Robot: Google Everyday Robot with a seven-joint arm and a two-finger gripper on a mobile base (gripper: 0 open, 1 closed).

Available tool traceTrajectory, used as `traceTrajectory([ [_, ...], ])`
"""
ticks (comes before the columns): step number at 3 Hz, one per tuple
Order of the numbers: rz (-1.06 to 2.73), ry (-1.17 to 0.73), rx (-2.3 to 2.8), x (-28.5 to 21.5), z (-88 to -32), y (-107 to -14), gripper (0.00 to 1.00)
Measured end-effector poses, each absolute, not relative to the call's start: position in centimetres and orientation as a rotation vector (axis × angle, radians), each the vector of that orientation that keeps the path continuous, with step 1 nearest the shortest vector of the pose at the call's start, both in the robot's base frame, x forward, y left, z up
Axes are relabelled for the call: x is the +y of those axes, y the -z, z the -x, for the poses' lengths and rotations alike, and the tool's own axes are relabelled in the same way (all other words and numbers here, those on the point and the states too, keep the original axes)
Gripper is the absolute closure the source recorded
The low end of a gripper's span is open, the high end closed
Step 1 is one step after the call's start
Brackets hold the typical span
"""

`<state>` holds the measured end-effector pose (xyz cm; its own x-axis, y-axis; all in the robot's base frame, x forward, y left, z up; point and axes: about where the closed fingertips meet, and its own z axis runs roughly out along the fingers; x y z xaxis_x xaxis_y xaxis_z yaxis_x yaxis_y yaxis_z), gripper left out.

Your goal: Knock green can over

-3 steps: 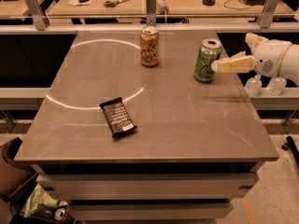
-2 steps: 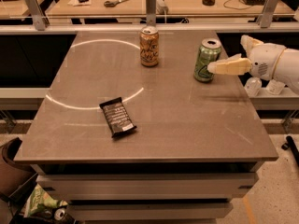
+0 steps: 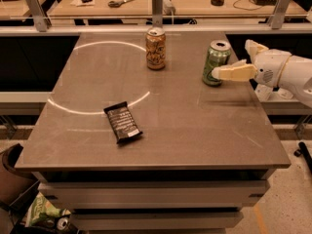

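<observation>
The green can (image 3: pixel 215 62) stands upright near the table's right edge, pale green with a silver top. My gripper (image 3: pixel 218 73) reaches in from the right at the can's mid height, and its near cream fingertip (image 3: pixel 233 72) reaches across the can's front. The white arm (image 3: pixel 287 74) extends off to the right of the table. The orange-tan can (image 3: pixel 155 48) stands upright at the back centre, left of the green can.
A dark snack bar wrapper (image 3: pixel 124 122) lies on the grey table (image 3: pixel 195 130) left of centre. A bright ring of light marks the table's left half. A rail with posts and a desk with scissors lie behind.
My gripper has moved left toward the green can, from overlapping its right edge to further across its front. The can still stands upright.
</observation>
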<state>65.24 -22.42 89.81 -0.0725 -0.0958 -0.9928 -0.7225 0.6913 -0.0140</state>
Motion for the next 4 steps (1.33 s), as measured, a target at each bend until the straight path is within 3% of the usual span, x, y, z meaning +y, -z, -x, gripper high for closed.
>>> traceTrajectory([
  [1,0.693,-0.614,1.569,-21.7,-65.6,-89.3,0.00],
  [2,0.689,-0.622,1.552,-21.2,-65.8,-88.9,0.18],
  [4,0.696,-0.629,1.549,-20.6,-65.9,-88.9,0.64],
])
